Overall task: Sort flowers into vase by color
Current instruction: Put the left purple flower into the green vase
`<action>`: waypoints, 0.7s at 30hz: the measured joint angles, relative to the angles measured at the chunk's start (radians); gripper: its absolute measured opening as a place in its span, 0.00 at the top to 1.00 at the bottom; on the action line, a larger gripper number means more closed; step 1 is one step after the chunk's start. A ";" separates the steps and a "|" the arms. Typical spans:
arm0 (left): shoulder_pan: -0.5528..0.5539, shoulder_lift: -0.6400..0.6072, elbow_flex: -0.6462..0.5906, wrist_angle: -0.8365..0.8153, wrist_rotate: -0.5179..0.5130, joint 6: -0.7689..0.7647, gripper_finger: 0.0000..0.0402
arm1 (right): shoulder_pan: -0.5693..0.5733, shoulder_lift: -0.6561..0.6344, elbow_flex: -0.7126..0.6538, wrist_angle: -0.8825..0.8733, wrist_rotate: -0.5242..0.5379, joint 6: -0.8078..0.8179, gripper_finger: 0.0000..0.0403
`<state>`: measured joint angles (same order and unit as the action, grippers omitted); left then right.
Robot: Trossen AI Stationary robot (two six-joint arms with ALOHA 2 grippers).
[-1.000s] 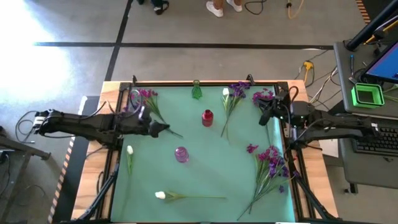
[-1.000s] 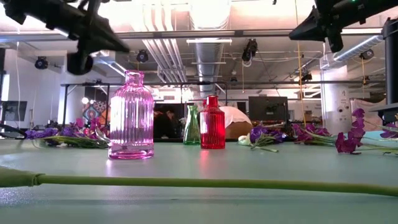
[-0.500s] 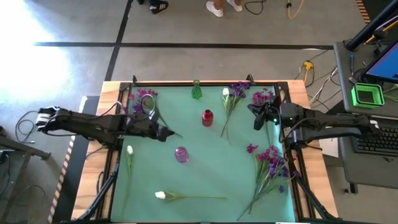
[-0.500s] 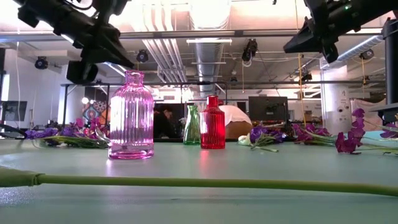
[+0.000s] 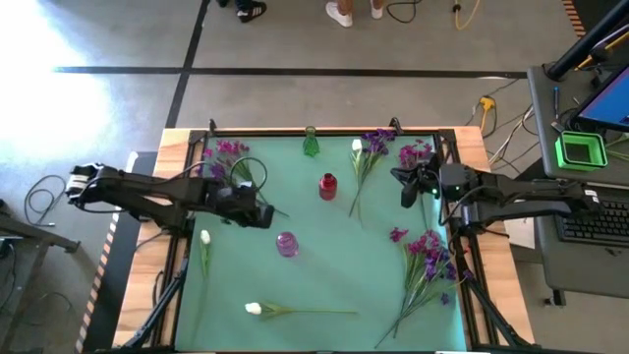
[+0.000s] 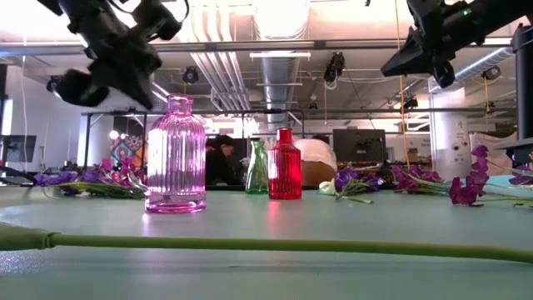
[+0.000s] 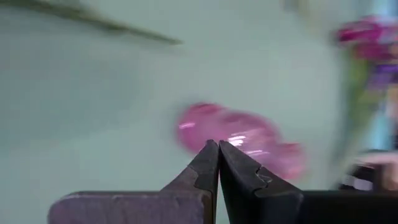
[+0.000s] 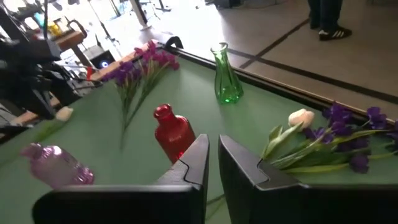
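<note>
Three vases stand on the table: one pink vase (image 5: 286, 243), one red vase (image 5: 327, 185) and one green vase (image 5: 311, 144). Three white tulips show: one (image 5: 254, 309) on a long stem near the front edge, one (image 5: 205, 237) by the left edge and one (image 5: 357, 146) at the back among purple blooms. Magenta and purple flowers lie in four groups: a back-left bunch (image 5: 228, 150), a back-centre bunch (image 5: 375, 143), a back-right bunch (image 5: 417, 152) and a large right-side pile (image 5: 428, 254); single stems within them cannot be counted. Two robot arms reach over the table.
</note>
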<state>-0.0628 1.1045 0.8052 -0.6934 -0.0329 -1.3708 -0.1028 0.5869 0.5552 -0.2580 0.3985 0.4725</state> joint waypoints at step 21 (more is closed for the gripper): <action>0.019 0.158 0.037 -0.386 -0.350 -0.436 1.00 | 0.000 0.016 0.024 -0.003 -0.092 -0.023 0.93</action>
<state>-0.0433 1.2626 0.8417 -1.0790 -0.3826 -1.8070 -0.1028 0.6031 0.5789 -0.2607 0.3064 0.4491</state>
